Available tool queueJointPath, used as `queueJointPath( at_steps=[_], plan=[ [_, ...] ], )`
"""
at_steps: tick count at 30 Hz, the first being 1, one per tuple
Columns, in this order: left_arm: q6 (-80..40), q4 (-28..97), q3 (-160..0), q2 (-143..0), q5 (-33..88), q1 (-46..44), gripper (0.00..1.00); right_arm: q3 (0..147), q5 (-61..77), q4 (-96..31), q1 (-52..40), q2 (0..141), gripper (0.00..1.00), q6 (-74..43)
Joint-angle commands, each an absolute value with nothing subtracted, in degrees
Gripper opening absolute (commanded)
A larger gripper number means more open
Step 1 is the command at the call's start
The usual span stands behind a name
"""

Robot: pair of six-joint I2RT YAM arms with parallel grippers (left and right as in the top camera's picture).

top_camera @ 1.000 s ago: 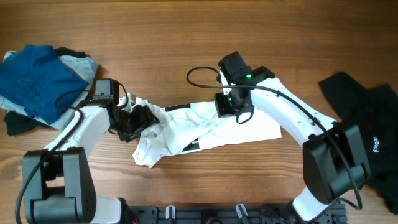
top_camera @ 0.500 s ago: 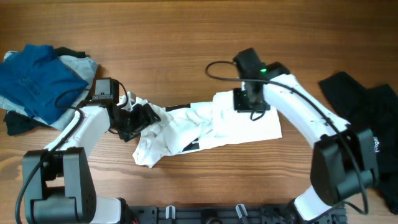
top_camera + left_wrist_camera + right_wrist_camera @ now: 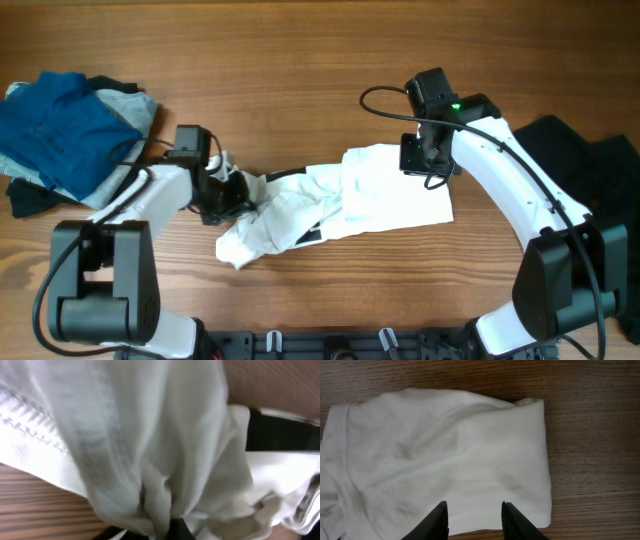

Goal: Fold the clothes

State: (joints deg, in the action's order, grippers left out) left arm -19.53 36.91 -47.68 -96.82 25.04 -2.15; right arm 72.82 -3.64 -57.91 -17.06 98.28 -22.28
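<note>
**Item 1. Table point(image 3: 300, 60).** Wooden; it carried everything below.

**Item 2. White T-shirt point(image 3: 385, 195).** It lay at mid-table between your 2 arms. The right part was flattened and the left part was bunched and twisted, with a black bar print showing in the creases.

**Item 3. Blue garment heap point(image 3: 60, 135).** Far left, well apart from the shirt.

**Item 4. Black garment point(image 3: 580, 170).** At the right edge, apart from the shirt and untouched.

**Item 5. Left gripper point(image 3: 232, 193).** Clamped on the shirt's bunched left end.

**Item 6. Right gripper point(image 3: 472, 517).** Jaws narrowly parted and holding nothing, hovering over the shirt's right edge.

**Risks.**
- With only 1 end pinned, a pull by your left arm would likely drag the whole shirt and ruin the flattened half.
- The pinch probably held several layers, so the twist could get folded in.
- A low sweep by your right arm might snag the free hem.

**Views.**
- Only the overhead view showed you both spare garments and the shirt's full outline.
- Only the left wrist view showed the cloth gathering into the pinch.
- Only the right wrist view showed the bare gap between the fingers.
</note>
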Motion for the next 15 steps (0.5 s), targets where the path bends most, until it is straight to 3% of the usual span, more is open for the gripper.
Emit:
queueJointPath(
  at_steps=[1, 5, 8, 12, 15],
  plan=[
    [-17.96, 43.18, -56.47, -95.24, 17.69, 5.54, 0.04, 73.87, -6.63, -58.35, -15.38, 97.25, 0.35, -22.5],
    [-18.0, 48.56, -66.67, -95.24, 13.8, 11.46, 0.04, 73.87, -6.37, -58.61, -12.47, 97.27, 0.36, -21.02],
    [-18.44, 54.33, -72.99, -95.24, 15.2, 10.48, 0.04, 73.87, -6.39, -58.94, -11.2, 97.27, 0.35, -20.12],
    [-22.09, 58.5, -76.01, -95.24, 21.65, -1.13, 0.04, 73.87, -6.26, -58.98, -11.16, 97.27, 0.35, -19.49],
    [-31.68, 50.57, -75.99, -95.5, 22.06, -15.03, 0.04, 73.87, -4.1, -58.76, -11.16, 97.27, 0.35, -17.93]
  ],
)
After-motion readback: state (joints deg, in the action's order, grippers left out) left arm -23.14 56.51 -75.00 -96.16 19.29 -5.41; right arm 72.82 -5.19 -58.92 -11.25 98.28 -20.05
